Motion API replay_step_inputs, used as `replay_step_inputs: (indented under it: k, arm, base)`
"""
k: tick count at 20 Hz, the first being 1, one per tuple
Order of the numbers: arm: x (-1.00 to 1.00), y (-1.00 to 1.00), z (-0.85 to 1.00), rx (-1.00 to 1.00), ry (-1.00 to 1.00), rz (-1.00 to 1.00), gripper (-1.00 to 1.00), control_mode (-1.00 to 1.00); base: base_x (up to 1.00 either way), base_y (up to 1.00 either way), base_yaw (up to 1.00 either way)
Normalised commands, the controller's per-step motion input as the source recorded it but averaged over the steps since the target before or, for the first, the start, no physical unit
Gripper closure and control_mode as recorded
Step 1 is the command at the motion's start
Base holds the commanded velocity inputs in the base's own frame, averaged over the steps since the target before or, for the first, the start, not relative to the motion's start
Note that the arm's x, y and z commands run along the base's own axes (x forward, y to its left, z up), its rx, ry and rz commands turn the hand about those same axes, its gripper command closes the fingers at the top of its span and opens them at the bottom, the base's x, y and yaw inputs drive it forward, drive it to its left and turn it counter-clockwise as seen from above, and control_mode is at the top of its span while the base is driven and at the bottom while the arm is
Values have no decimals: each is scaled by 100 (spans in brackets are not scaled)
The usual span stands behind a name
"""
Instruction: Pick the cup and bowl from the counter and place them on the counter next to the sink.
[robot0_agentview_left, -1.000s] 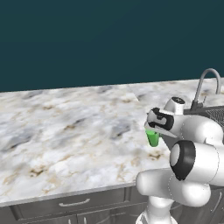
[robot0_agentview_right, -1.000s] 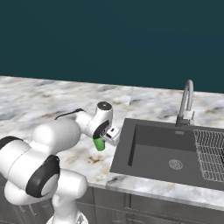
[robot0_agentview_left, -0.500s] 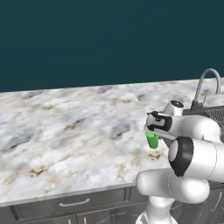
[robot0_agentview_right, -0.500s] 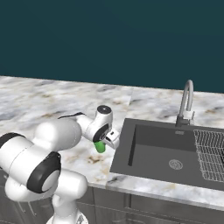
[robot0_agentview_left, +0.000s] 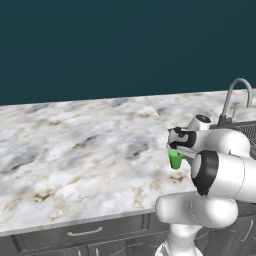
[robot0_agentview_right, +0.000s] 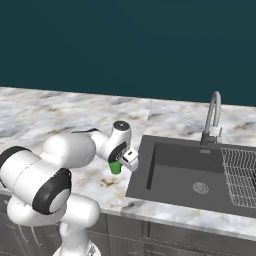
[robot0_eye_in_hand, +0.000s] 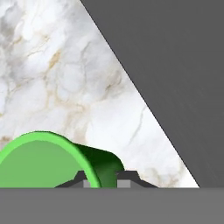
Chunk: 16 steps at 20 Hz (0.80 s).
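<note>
The marble tabletop (robot0_agentview_left: 75, 150) runs wide and bare to the left, and at its right end the dark sink (robot0_agentview_right: 200, 175) is let into it, with the curved faucet (robot0_agentview_right: 212, 117) standing behind the basin and a wire rack (robot0_agentview_right: 240, 175) lying in its right part. The white arm reaches forward over the strip of tabletop just beside the sink's left rim. Its hand (robot0_agentview_right: 121, 161) is clenched on the cup (robot0_agentview_right: 115, 167), pinching the green wall at the rim; the hand view shows the cup (robot0_eye_in_hand: 52, 159) hanging low over the marble with the sink's edge running close by on the right. Whether its base already touches the stone cannot be told.

The step in hand looks like the placing of the cup next to the sink. The next move calls for lowering it squarely onto the marble, clear of the basin's rim, then releasing and lifting away. After that the bowl remains to be fetched.
</note>
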Motion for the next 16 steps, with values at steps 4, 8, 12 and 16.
replay_step_inputs:
  k: [4, 8, 12, 16]
  arm:
    - [0, 0, 0, 0, 0, 0, -100, -100]
    - [0, 0, 0, 0, 0, 0, -100, -100]
    - [-8, 0, 0, 0, 0, -2, -100, -100]
    - [-10, 0, 13, 0, -1, -4, -100, -100]
  base:
    - [0, 0, 0]
    - [0, 0, 0]
    - [0, 0, 0]
    - [0, 0, 0]
